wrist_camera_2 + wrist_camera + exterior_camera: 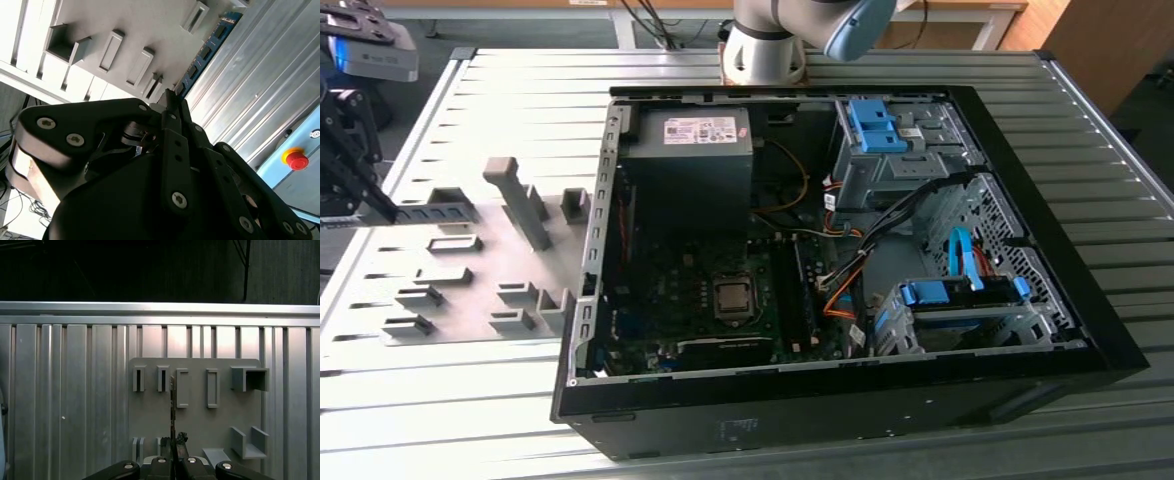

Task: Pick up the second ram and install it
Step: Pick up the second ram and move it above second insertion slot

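We found the gripper [374, 200] over the grey fixture plate [467, 270], at the plate's side farthest from the open computer case [854, 420]. Its jaws were closed on the second ram [207, 47]. In the second wrist view the black fingertips [172, 107] met around one end of the blue-green stick. The rest of the board, with its row of dark chips, ran out from the gripper [170, 102] along the plate's [150, 20] border.

In the first wrist view we saw the ram [172, 405] edge-on, a thin dark line. It led away from the gripper [175, 441] and across the plate [200, 425], between two of the plate's slotted holders [212, 388]. The stick hung well clear of the plate.

Both the plate and the case lay on a ribbed aluminium table [520, 90]. The case stood just beside the plate with its side panel off, so we could see the motherboard [707, 290] lying flat inside. The bright blue drive-bay clips [874, 125] sat in the part of the case farthest from the plate.

In the second wrist view, a red emergency stop button [295, 159] sat on a pale blue box, well apart from the plate and past the table's ribs.
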